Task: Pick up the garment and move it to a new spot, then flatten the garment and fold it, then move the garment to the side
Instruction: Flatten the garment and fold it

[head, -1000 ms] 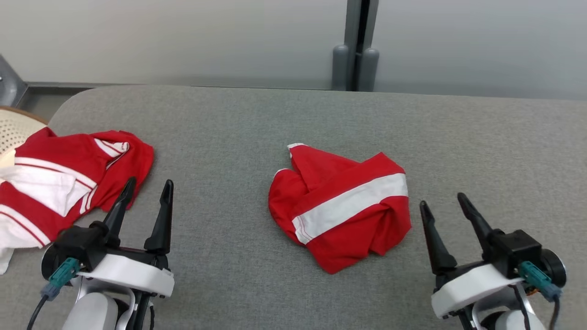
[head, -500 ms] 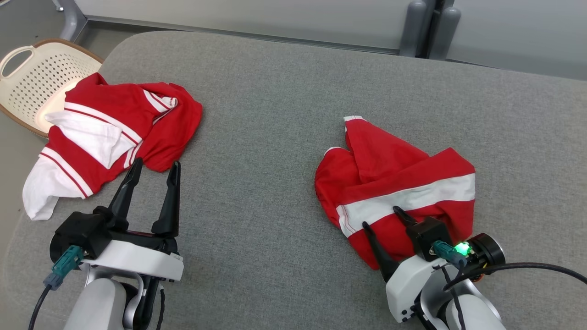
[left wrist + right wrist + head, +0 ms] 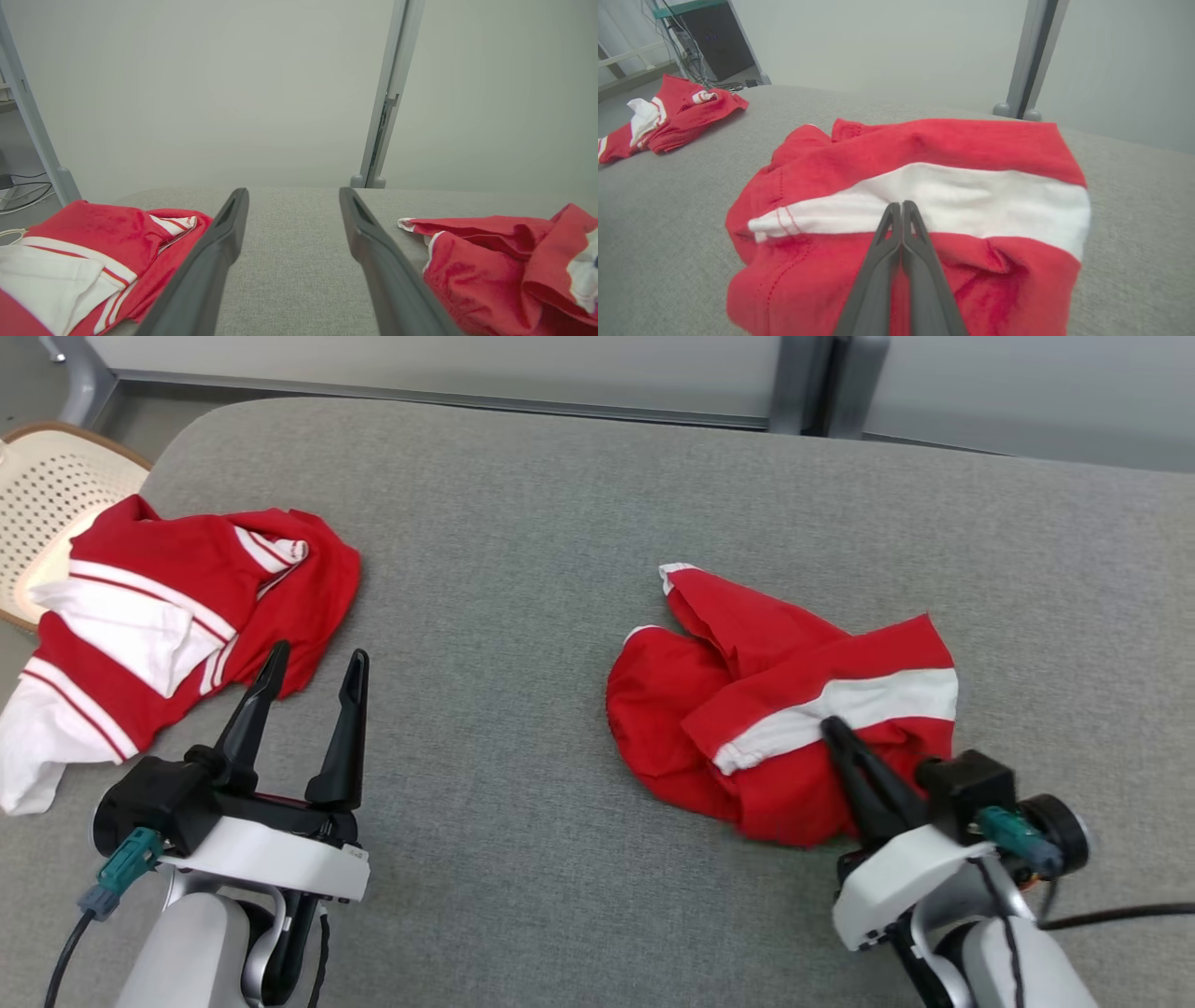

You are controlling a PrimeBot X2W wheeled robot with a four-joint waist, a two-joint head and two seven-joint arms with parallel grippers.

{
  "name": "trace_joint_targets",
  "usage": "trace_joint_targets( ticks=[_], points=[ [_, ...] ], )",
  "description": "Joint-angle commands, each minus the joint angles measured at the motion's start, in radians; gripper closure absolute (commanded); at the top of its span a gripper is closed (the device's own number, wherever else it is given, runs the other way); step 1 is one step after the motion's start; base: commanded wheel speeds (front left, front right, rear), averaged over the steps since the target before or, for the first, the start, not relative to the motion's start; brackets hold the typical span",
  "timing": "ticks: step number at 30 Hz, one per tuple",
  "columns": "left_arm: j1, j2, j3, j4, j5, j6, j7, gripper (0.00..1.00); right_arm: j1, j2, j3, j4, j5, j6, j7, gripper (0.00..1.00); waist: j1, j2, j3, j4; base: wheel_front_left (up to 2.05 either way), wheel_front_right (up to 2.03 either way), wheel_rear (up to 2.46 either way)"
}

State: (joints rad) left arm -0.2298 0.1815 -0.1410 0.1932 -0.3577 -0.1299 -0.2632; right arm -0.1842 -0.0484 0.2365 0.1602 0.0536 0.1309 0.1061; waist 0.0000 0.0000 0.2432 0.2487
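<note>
The robot's right hand (image 3: 829, 724), fingers pressed together, pinches the crumpled red cloth garment with a white band (image 3: 747, 653) at the near edge of that band, right of centre on the grey fabric-covered counter (image 3: 523, 569). The left hand (image 3: 317, 655) hovers spread and empty near a second red-and-white garment (image 3: 168, 588) at the left edge (beside a cream perforated basket (image 3: 47, 485)). The cloth looks light and limp and should drape when raised. A hem or corner would likely give a truer hold for flattening.
</note>
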Motion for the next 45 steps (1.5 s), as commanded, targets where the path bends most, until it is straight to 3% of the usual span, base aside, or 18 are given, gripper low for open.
trace_joint_targets(
  ticks=[1,8,19,20,21,22,31,38,45],
  points=[
    [-0.006,0.012,0.003,-0.005,0.001,-0.001,-0.001,0.0,0.012,-0.004,-0.025,-0.014,0.018,0.0,-0.026,1.0,0.0,0.0,-0.001,-0.016,0.0,0.0,0.0],
    [-0.004,0.028,0.008,-0.015,-0.003,-0.001,-0.002,0.0,0.041,-0.003,-0.175,0.006,0.108,0.0,-0.088,1.0,0.0,0.0,0.007,-0.058,0.0,0.0,0.0],
    [-0.014,0.043,0.009,-0.022,-0.015,-0.001,-0.002,0.0,0.023,-0.002,-0.362,0.187,0.219,0.0,-0.208,1.0,0.0,0.0,0.029,-0.089,0.0,0.0,0.0],
    [-0.014,0.044,0.01,-0.022,-0.016,-0.001,-0.002,0.0,0.014,-0.003,-0.372,0.199,0.206,0.0,-0.221,0.75,0.0,0.0,0.029,-0.091,0.0,0.0,0.0],
    [-0.013,0.045,0.012,-0.021,-0.016,-0.001,-0.002,0.0,0.01,-0.004,-0.376,0.208,0.207,0.0,-0.229,0.15,0.0,0.0,0.029,-0.092,0.0,0.0,0.0],
    [-0.011,0.046,0.014,-0.02,-0.016,-0.001,-0.002,0.0,0.006,-0.004,-0.385,0.215,0.2,0.0,-0.24,0.0,0.0,0.0,0.028,-0.095,0.0,0.0,0.0],
    [0.018,0.041,0.041,-0.01,-0.005,-0.001,-0.001,0.0,0.003,-0.003,-0.402,0.064,0.079,0.0,-0.277,0.0,0.0,0.0,-0.002,-0.114,0.0,0.0,0.0],
    [0.049,0.035,0.055,0.007,0.011,-0.001,-0.001,0.0,0.08,-0.003,-0.312,-0.151,0.021,0.0,-0.168,0.0,0.0,0.0,-0.05,-0.128,0.0,0.0,0.0],
    [0.083,0.031,0.043,0.037,0.025,-0.001,-0.001,0.0,0.174,-0.003,-0.236,-0.236,0.032,0.0,-0.095,0.0,0.0,0.0,-0.091,-0.144,0.0,0.0,0.0]
  ],
)
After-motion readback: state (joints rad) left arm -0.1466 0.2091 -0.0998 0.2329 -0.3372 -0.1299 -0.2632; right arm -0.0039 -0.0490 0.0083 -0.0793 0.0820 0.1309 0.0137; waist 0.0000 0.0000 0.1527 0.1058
